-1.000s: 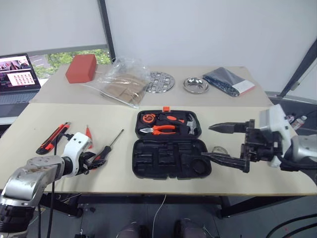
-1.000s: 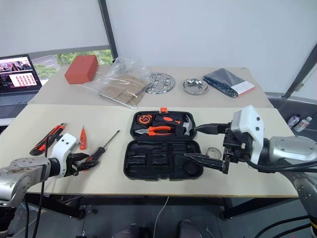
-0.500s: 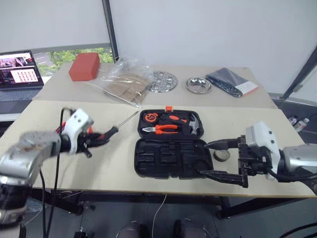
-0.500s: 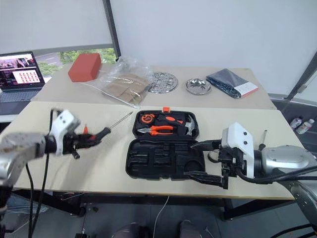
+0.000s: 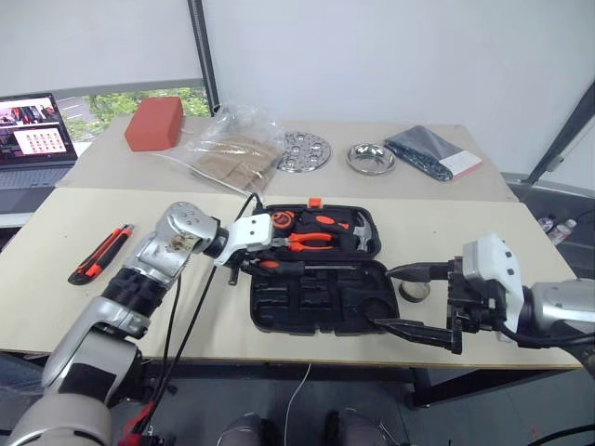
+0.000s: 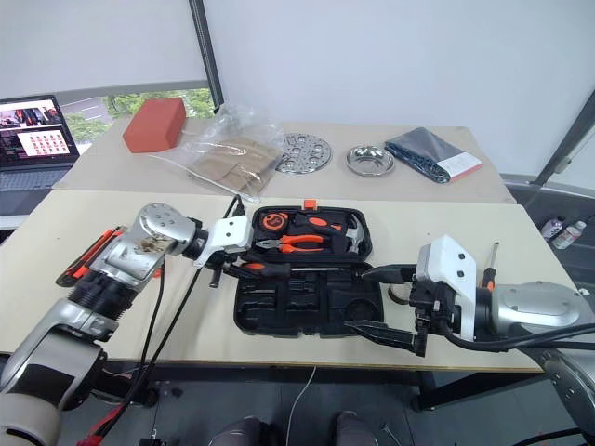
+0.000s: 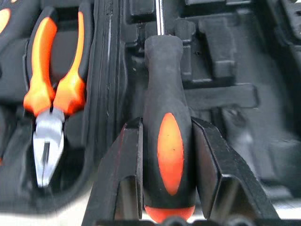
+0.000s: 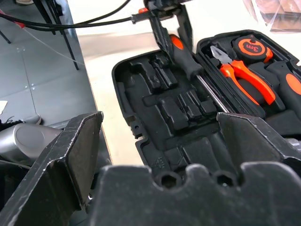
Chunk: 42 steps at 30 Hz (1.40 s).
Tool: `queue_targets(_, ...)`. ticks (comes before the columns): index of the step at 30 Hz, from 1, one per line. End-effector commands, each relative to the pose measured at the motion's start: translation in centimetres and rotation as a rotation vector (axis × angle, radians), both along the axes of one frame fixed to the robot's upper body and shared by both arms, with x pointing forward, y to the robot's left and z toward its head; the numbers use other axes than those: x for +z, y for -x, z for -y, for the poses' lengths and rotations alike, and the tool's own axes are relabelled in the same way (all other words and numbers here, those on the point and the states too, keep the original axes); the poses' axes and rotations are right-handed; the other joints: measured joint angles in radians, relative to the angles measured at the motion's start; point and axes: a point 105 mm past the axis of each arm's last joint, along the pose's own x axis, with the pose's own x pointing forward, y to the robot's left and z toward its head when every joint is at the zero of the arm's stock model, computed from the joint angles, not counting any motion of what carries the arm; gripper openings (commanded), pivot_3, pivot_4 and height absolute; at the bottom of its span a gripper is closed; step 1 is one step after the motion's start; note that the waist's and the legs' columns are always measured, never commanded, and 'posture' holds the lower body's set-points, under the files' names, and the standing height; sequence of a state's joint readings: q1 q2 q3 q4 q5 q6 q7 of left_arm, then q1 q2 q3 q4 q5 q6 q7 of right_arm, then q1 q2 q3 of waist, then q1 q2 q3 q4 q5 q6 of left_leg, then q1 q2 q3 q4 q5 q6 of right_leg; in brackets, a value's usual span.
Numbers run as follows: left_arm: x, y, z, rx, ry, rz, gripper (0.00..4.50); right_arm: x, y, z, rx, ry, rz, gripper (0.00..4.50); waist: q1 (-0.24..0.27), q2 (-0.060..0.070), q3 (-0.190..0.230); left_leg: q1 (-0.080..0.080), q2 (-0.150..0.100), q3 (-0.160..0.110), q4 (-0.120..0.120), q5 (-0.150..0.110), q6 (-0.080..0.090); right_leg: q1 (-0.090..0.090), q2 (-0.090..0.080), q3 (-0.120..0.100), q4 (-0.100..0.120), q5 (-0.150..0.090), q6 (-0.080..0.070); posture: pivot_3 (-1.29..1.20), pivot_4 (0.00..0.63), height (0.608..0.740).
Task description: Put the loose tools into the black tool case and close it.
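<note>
The left gripper (image 7: 167,141), clamped on the black screwdriver with an orange grip (image 7: 168,155), has swung from the table's left to over the open black moulded plastic tool case (image 5: 316,302); seating it comes next. The right gripper (image 5: 402,297) waits wide open beside the case.

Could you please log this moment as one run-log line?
left end effector: shut on screwdriver over open tool case | right end effector: open beside case | utility knife: on table
</note>
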<state>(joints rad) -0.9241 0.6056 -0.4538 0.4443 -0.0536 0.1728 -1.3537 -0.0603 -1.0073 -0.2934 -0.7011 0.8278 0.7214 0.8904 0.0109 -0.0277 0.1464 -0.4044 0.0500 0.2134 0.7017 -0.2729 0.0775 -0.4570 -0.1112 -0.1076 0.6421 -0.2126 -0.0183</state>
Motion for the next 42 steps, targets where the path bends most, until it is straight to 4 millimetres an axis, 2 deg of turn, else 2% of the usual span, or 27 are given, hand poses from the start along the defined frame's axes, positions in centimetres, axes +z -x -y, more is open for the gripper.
queue_targets(1, 1.2, -0.8, 0.7, -0.017, 0.006, 0.036, 0.96, 1.2, 0.2, 0.1, -0.017, -0.011, 0.067, 4.50, 0.000, 0.000, 0.000, -0.002, 0.000, -0.001, 0.001, 0.000, 0.000, 0.000, 0.000, -0.002, 0.000, 0.000, 0.000, 0.00, 0.150, 0.736)
queue_targets(6, 1.1, -0.8, 1.1, -0.023, 0.016, 0.021, 0.96, 1.2, 0.3, 0.2, -0.033, -0.020, 0.071, 4.50, 0.001, 0.000, 0.000, -0.004, 0.000, -0.006, 0.005, -0.001, 0.002, 0.001, -0.001, -0.005, 0.000, 0.000, 0.001, 0.00, 0.150, 0.736)
queue_targets(7, 1.2, -0.8, 1.2, -0.022, 0.026, 0.018, 1.46, 1.2, 0.3, 0.2, -0.036, -0.024, 0.073, 4.50, 0.001, 0.000, 0.000, -0.005, 0.000, -0.007, 0.006, -0.001, 0.002, 0.001, -0.001, -0.006, 0.000, 0.000, 0.001, 0.00, 0.150, 0.736)
queue_targets(11, 2.0, -0.7, 1.6, -0.023, 0.059, 0.007, 2.57, 1.3, 0.4, 0.1, -0.038, -0.037, 0.074, 4.50, 0.001, 0.000, 0.000, -0.010, 0.000, -0.011, 0.010, -0.001, 0.002, 0.001, -0.002, -0.011, 0.001, 0.000, 0.001, 0.00, 0.150, 0.736)
queue_targets(16, 3.7, -0.4, 2.3, -0.037, 0.106, 0.004, 4.38, 1.3, 0.3, 0.2, -0.046, -0.046, 0.072, 4.50, 0.002, 0.000, 0.000, -0.011, 0.000, -0.014, 0.012, -0.001, 0.003, 0.001, -0.003, -0.013, 0.001, 0.000, 0.001, 0.00, 0.150, 0.736)
queue_targets(18, 3.9, -0.2, 2.5, -0.043, 0.112, 0.000, 4.44, 1.3, 0.3, 0.2, -0.048, -0.049, 0.072, 4.50, 0.002, 0.000, 0.000, -0.011, 0.000, -0.014, 0.013, -0.002, 0.003, 0.002, -0.003, -0.014, 0.002, 0.000, 0.001, 0.00, 0.150, 0.736)
queue_targets(21, 4.0, -0.3, 3.0, -0.033, 0.135, -0.014, 3.81, 1.3, 0.2, 0.2, -0.050, -0.051, 0.074, 4.50, 0.002, 0.000, 0.000, -0.011, -0.001, -0.015, 0.013, -0.002, 0.004, 0.002, -0.003, -0.014, 0.002, 0.000, 0.002, 0.00, 0.150, 0.736)
queue_targets(26, 1.9, -1.5, 4.1, 0.008, 0.103, -0.001, 2.00, 1.3, -0.3, 0.4, -0.070, -0.055, 0.083, 4.50, 0.002, 0.000, 0.000, -0.011, -0.001, -0.015, 0.013, -0.002, 0.004, 0.002, -0.003, -0.014, 0.002, 0.000, 0.002, 0.00, 0.150, 0.736)
queue_targets(31, 0.5, -1.5, 5.1, -0.012, 0.061, -0.005, 0.03, 1.3, -0.3, 0.6, -0.086, -0.062, 0.085, 4.50, 0.001, 0.000, 0.000, -0.011, -0.001, -0.015, 0.013, -0.002, 0.004, 0.002, -0.002, -0.014, 0.002, 0.000, 0.002, 0.00, 0.150, 0.736)
queue_targets(37, -3.0, -0.8, 4.4, -0.075, -0.099, -0.003, 0.03, 1.2, -0.4, 0.8, -0.120, -0.077, 0.085, 4.50, 0.002, 0.000, -0.001, -0.011, -0.001, -0.016, 0.013, -0.002, 0.004, 0.003, -0.003, -0.014, 0.002, 0.000, 0.002, 0.00, 0.150, 0.736)
queue_targets(42, -3.0, -0.8, 4.4, -0.080, -0.086, 0.000, 0.03, 0.8, -0.7, 1.9, -0.200, -0.076, 0.092, 4.50, 0.002, 0.000, -0.004, -0.010, -0.001, -0.017, 0.014, -0.002, 0.005, 0.005, -0.003, -0.015, 0.002, 0.000, 0.002, 0.00, 0.150, 0.736)
